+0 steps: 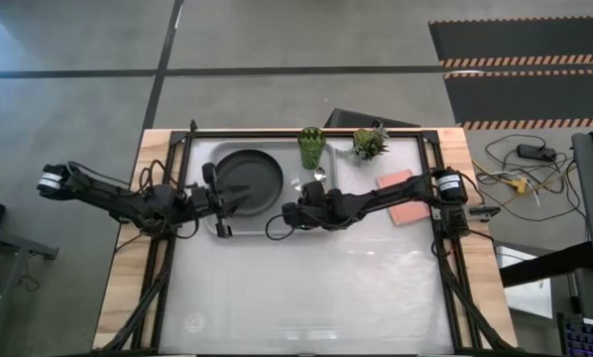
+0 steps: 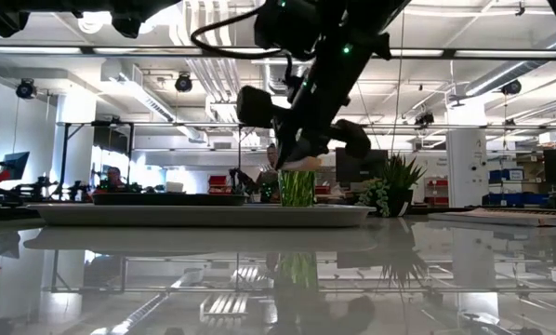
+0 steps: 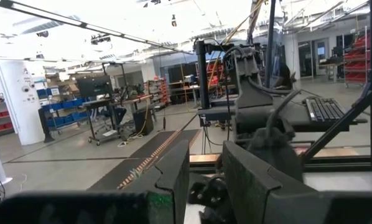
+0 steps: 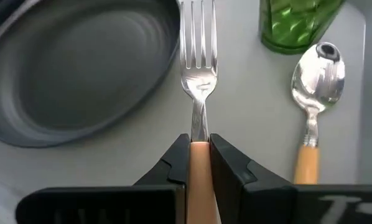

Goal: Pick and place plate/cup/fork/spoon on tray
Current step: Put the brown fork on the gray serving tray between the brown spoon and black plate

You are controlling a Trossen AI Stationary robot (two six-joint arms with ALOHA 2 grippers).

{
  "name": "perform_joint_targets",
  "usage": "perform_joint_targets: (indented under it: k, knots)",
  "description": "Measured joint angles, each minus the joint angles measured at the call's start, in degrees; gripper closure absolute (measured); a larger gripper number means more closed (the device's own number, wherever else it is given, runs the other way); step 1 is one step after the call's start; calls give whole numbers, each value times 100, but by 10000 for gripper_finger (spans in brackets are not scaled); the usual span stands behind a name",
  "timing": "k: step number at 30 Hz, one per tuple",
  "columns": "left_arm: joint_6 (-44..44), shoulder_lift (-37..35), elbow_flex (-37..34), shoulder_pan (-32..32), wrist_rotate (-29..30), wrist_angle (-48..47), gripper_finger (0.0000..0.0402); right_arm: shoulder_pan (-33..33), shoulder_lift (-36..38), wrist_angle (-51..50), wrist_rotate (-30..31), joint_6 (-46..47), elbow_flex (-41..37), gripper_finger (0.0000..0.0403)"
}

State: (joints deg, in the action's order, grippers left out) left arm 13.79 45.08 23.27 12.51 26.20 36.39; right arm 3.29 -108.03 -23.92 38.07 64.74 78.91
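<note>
My right wrist view shows what the high view hides: right gripper (image 4: 199,152) jaws pinching the fork (image 4: 198,68) by its orange handle, silver tines between plate (image 4: 80,68) and spoon (image 4: 315,102), over the grey tray (image 1: 277,226) at frame centre. Left gripper (image 1: 217,201) sits at the plate's left rim; jaws' state I cannot tell.

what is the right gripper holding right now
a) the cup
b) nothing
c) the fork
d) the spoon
c: in the right wrist view the right gripper is shut on the orange handle of the fork, tines pointing away beside the plate, while the spoon lies apart and the cup stands untouched.
</note>
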Motion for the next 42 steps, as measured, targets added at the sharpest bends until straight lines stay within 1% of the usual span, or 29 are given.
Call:
perform_joint_targets:
  k: [8,14,18,21,24,26,31,42]
  knots:
    - [2,-11,0,0,0,18,323,-2,0,126,588,980,-21,374]
    - [2,-11,0,4,0,21,323,24,-78,663,561,1039,-32,374]
    - [2,-13,0,4,0,18,323,41,-406,1166,610,1084,-21,374]
    - [2,-24,0,2,0,14,323,46,-679,1225,767,1422,37,374]
    - [2,-22,0,3,0,19,323,44,-786,1218,1045,1622,71,374]
    - [2,-21,0,2,0,21,323,27,-826,1234,1193,1565,108,374]
    - [2,-17,0,2,0,23,323,-93,-848,1204,1254,1164,119,374]
    - [2,-20,0,2,0,23,323,-153,-854,1095,1254,1120,73,374]
